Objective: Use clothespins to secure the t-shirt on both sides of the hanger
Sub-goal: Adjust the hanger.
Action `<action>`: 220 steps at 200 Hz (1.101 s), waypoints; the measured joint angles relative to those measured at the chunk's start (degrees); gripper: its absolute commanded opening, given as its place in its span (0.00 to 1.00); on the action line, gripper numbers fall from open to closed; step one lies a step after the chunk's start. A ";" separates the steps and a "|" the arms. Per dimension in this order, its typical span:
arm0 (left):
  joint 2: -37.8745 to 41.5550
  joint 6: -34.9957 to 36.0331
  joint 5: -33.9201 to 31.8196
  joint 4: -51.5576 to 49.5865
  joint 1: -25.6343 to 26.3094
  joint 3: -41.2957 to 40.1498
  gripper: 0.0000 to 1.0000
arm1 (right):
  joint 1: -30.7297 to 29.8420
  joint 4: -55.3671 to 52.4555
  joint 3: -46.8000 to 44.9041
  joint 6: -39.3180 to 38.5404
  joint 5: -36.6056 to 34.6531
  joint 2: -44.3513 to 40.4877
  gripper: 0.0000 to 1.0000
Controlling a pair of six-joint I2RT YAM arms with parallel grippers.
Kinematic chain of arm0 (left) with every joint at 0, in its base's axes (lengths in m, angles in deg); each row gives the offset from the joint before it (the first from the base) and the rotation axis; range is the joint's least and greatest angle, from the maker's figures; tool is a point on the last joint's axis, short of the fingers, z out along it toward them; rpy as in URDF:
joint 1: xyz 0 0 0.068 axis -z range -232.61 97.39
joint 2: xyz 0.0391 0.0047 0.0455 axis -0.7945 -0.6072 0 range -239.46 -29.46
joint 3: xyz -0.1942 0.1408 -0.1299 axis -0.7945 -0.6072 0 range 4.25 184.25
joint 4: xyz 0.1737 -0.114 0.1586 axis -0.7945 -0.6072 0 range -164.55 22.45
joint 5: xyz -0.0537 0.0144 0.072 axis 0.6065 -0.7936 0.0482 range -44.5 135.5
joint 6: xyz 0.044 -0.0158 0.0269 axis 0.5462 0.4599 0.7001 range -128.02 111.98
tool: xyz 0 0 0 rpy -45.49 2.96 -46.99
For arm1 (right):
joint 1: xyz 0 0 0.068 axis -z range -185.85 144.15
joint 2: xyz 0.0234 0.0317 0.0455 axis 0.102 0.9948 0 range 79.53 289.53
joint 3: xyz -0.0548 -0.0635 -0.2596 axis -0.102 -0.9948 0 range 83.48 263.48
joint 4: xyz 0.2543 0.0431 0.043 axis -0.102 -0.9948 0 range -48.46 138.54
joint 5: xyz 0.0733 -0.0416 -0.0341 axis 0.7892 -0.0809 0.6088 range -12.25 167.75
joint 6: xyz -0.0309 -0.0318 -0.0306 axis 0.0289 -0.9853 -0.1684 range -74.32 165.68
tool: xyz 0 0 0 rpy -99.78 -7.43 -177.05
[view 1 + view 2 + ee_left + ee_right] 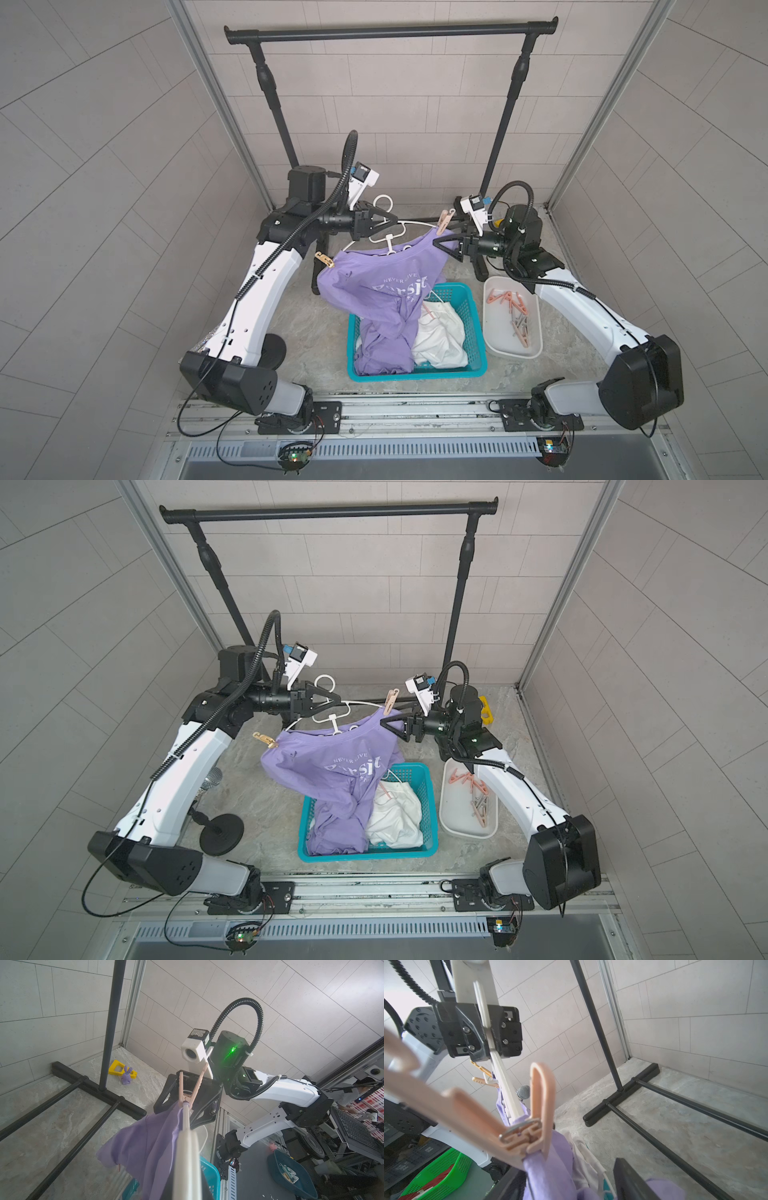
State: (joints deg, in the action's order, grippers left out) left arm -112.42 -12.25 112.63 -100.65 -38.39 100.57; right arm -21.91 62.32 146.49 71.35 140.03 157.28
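Note:
A purple t-shirt (374,282) (324,758) hangs on a white hanger (411,224) (357,704), its lower part trailing into the basket. My left gripper (395,220) (334,700) is shut on the hanger beside the hook. A tan clothespin (324,259) (264,739) is clipped at the left shoulder. A pink clothespin (444,222) (390,702) (533,1126) pinches shirt and hanger at the right shoulder. My right gripper (442,233) (390,715) (569,1180) is open just below that pin, its fingers apart on either side of the shirt fabric, not touching the pin.
A white tray (536,340) holding loose clothespins (511,301) lies under the right arm. The teal basket (415,374) also holds a white garment (440,332). A black clothes rack (390,31) stands behind. A microphone stand (220,831) is under the left arm.

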 measured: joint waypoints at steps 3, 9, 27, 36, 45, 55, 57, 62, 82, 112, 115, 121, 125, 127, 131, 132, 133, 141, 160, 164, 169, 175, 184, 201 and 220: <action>-0.04 -0.07 0.07 0.09 0.00 0.00 0.00 | 0.00 0.57 -0.04 0.28 0.15 0.09 0.62; -0.11 -0.11 0.17 0.26 0.00 0.00 0.00 | 0.00 1.57 -0.13 0.98 0.44 0.33 0.61; -0.26 -0.33 0.39 0.42 -0.02 0.00 0.00 | 0.00 3.76 -0.15 3.15 1.20 1.05 0.55; -0.35 -0.39 0.42 0.52 -0.02 0.02 0.00 | 0.00 4.79 -0.22 3.78 1.57 1.38 0.52; -0.44 -0.46 0.42 0.70 -0.07 0.02 0.00 | 0.00 5.68 -0.31 4.79 1.97 1.68 0.50; -0.50 -0.59 0.42 0.94 -0.20 0.02 0.00 | 0.00 6.23 -0.37 5.38 2.19 1.86 0.49; -0.52 -0.74 0.42 0.98 -0.24 0.02 0.00 | 0.00 6.38 -0.39 5.40 2.23 1.86 0.49; -0.57 -0.90 0.44 1.20 -0.31 0.02 0.00 | 0.00 6.69 -0.44 5.86 2.27 1.92 0.48; -0.63 -1.84 0.52 2.05 -0.39 0.02 0.00 | 0.00 8.26 -0.70 6.97 2.64 1.99 0.42; -0.63 -2.73 0.35 3.28 -0.46 0.02 0.00 | 0.00 10.14 -0.83 8.33 3.45 2.01 0.24; -0.63 -2.80 0.26 3.32 -0.48 0.02 0.01 | 0.00 10.16 -0.85 8.37 3.50 2.01 0.22; -0.63 -2.86 0.07 3.37 -0.57 0.02 0.09 | 0.00 10.40 -0.87 8.61 3.80 2.01 0.18; -0.63 -2.86 -0.17 3.32 -0.59 0.02 0.15 | 0.00 10.67 -0.90 8.74 4.09 2.01 0.13; -0.63 -2.86 -0.24 3.32 -0.61 0.02 0.20 | 0.00 10.56 -0.90 8.85 4.13 2.01 0.12; -0.63 -2.82 -0.46 3.30 -0.63 0.02 0.27 | -0.02 10.88 -0.90 8.59 4.35 2.01 0.09; -0.63 -2.86 -0.55 3.30 -0.63 0.02 0.28 | 0.00 10.91 -0.92 8.83 4.50 2.01 0.08; -0.63 -2.86 -0.66 3.30 -0.63 0.02 0.29 | 0.00 10.91 -0.92 8.98 4.59 2.01 0.08; -0.63 -2.93 -1.92 3.26 -0.66 0.02 0.38 | -0.02 11.39 -0.92 8.92 5.31 2.01 0.04; -0.76 -2.97 -4.07 3.06 -0.87 0.00 0.49 | -0.24 12.00 -0.90 8.96 6.05 1.90 0.00; -0.76 -2.69 -4.46 3.10 -0.90 0.02 0.52 | -0.22 11.96 -0.90 8.98 6.01 1.90 0.00; -0.76 -2.71 -4.79 3.04 -0.90 0.02 0.57 | -0.17 11.76 -0.90 8.90 5.99 1.92 0.00; -0.76 -2.95 -5.42 2.91 -0.90 0.04 0.62 | -0.11 11.58 -0.90 8.92 5.81 1.97 0.00; -0.76 -2.71 -6.64 2.78 -0.90 0.09 0.67 | -0.04 11.39 -0.90 8.92 5.57 2.01 0.00; -0.72 -2.84 -9.44 2.43 -0.90 0.11 0.75 | 0.11 10.78 -0.90 8.96 4.79 2.03 0.00; -0.35 -2.62 -13.20 2.34 -0.90 0.11 0.80 | 0.50 9.57 -0.90 8.94 3.21 2.03 0.00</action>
State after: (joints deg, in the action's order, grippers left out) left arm -112.77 -14.87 99.43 -98.31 -39.29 100.68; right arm -21.40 71.90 145.59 80.29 143.24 159.32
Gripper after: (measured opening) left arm 0.772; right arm 0.103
